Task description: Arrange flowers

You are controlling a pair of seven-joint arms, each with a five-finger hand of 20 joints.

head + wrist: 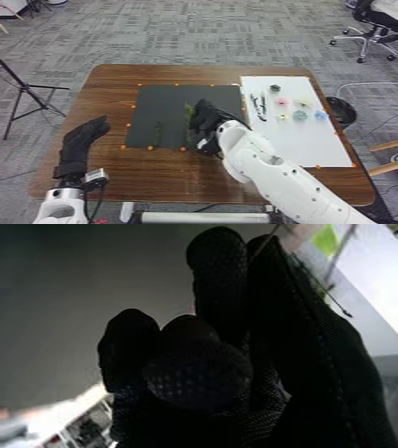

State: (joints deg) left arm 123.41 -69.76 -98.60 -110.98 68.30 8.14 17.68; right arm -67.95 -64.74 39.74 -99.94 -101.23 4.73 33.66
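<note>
In the head view, my right hand (206,116) is over the right part of the black sheet (147,107), its fingers curled round a leafy green stem (189,114). A second green stem (158,132) lies on the sheet's left part. My left hand (86,134) rests over the table's left side, fingers bent and holding nothing. In the right wrist view, the right hand (200,374) is curled, with a thin stem (329,295) sticking out beside its fingers. Small flowers, among them a pink one (282,101) and a teal one (299,115), lie on the white sheet (293,145).
Dark slender pieces (258,106) and a dark round flower (275,88) are also on the white sheet. Orange marks edge both sheets on the brown table (169,172). A black bin (341,111) stands beyond the table's right edge, and a tripod (27,87) beyond the left.
</note>
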